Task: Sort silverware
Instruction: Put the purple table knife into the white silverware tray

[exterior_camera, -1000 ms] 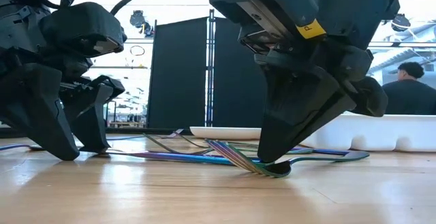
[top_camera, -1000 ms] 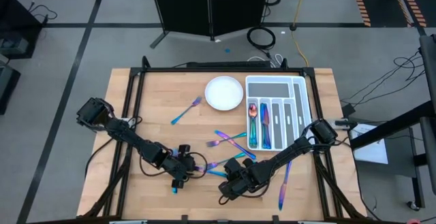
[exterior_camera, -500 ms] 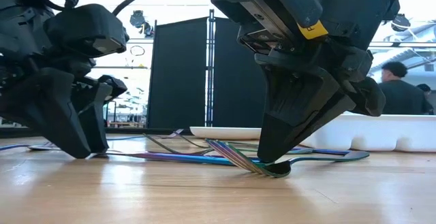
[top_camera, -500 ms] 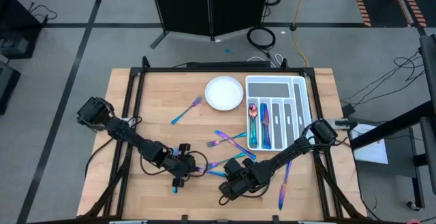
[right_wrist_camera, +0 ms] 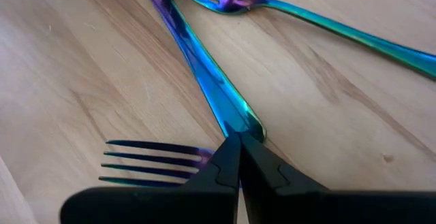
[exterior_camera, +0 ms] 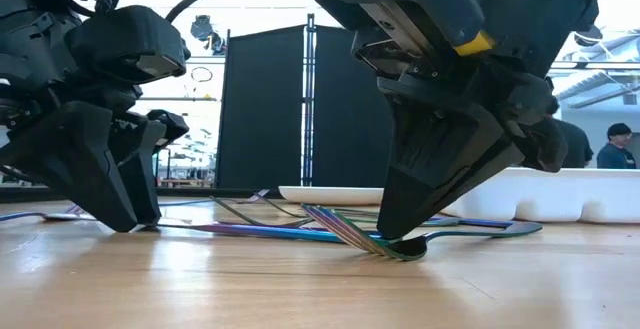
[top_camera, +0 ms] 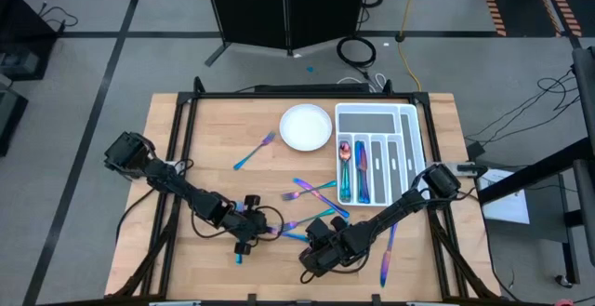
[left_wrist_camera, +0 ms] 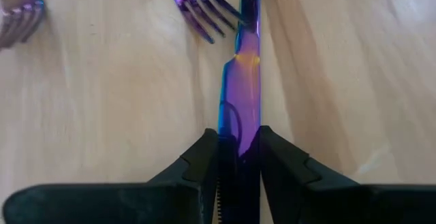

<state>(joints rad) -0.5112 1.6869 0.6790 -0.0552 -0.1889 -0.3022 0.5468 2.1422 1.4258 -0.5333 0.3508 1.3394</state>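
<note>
A wooden desk (top_camera: 214, 129) seen from above, with two dark robot arms reaching in from the lower left and lower right of the frame. The left claw (left_wrist_camera: 238, 157) sits low on the desk in the lower middle of the overhead frame, its two fingers (left_wrist_camera: 204, 159) pressed against both sides of a purple knife (left_wrist_camera: 244, 81) lying flat on the wood. The right claw (right_wrist_camera: 238, 161) is just to its right, fully closed, its tip down on a fork (right_wrist_camera: 157, 159) that rests on the desk. More iridescent silverware (top_camera: 314, 192) lies scattered at mid-frame, and one fork (top_camera: 253, 152) lies apart toward the upper left. A white cutlery tray (top_camera: 409, 143) in the upper right holds a few pieces; a round white plate (top_camera: 306, 126) sits just left of it.
</note>
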